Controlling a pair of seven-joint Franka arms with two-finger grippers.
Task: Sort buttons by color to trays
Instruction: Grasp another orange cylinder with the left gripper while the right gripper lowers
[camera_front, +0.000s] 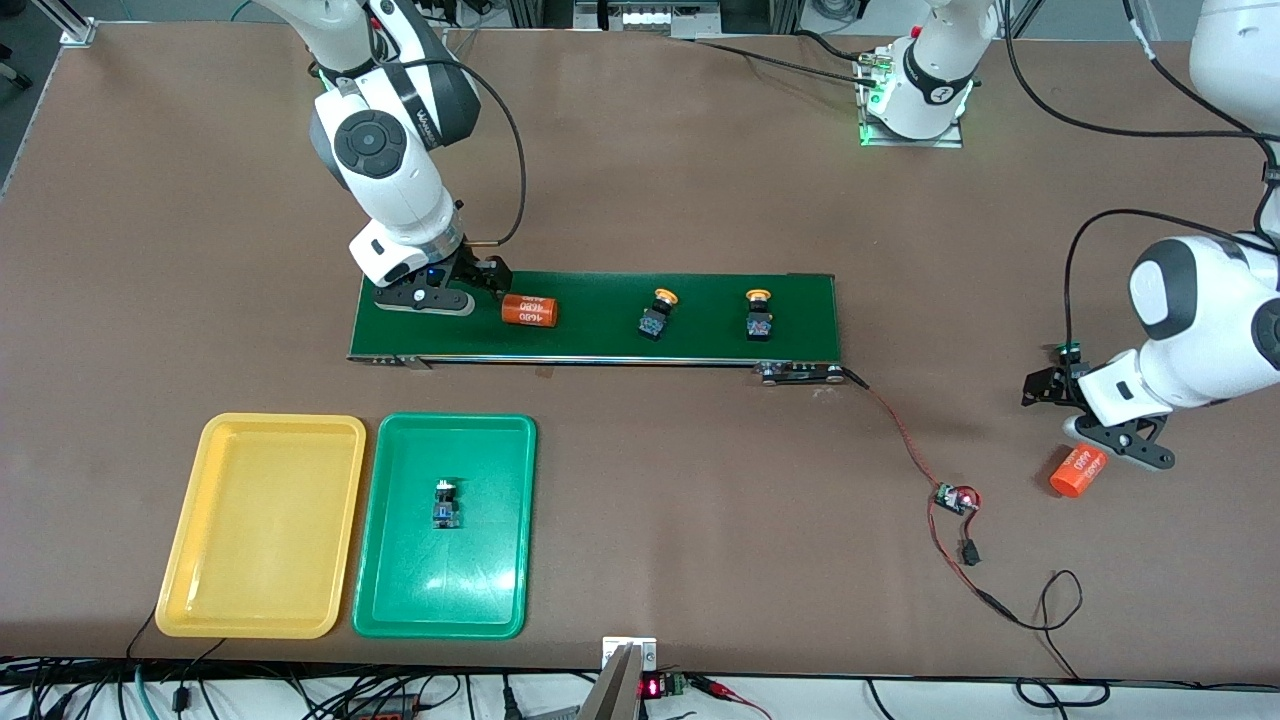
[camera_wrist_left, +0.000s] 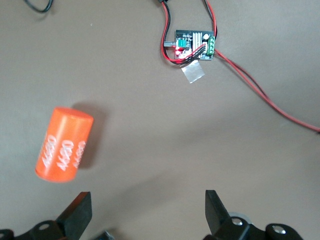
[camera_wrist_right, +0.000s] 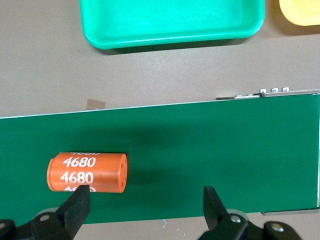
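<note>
Two buttons with yellow-orange caps (camera_front: 657, 312) (camera_front: 759, 313) stand on the dark-green belt (camera_front: 600, 340). A third button (camera_front: 446, 504), dark-bodied with a pale cap, lies in the green tray (camera_front: 400, 600) (camera_wrist_right: 170, 30). Beside it, the yellow tray (camera_front: 262, 525) (camera_wrist_right: 302, 12) holds nothing. My right gripper (camera_front: 430, 300) (camera_wrist_right: 145, 195) hangs open over the belt's end toward the right arm's end, with nothing between its fingers. My left gripper (camera_front: 1120, 445) (camera_wrist_left: 147, 200) is open over the table, near a green-capped button, at the left arm's end.
One orange printed cylinder (camera_front: 529, 311) (camera_wrist_right: 87, 172) lies on the belt (camera_wrist_right: 200, 150) next to a right finger. Another (camera_front: 1079, 471) (camera_wrist_left: 65, 145) lies on the table beside the left gripper. A small circuit board (camera_front: 955, 498) (camera_wrist_left: 194, 45) with red wires runs to the belt.
</note>
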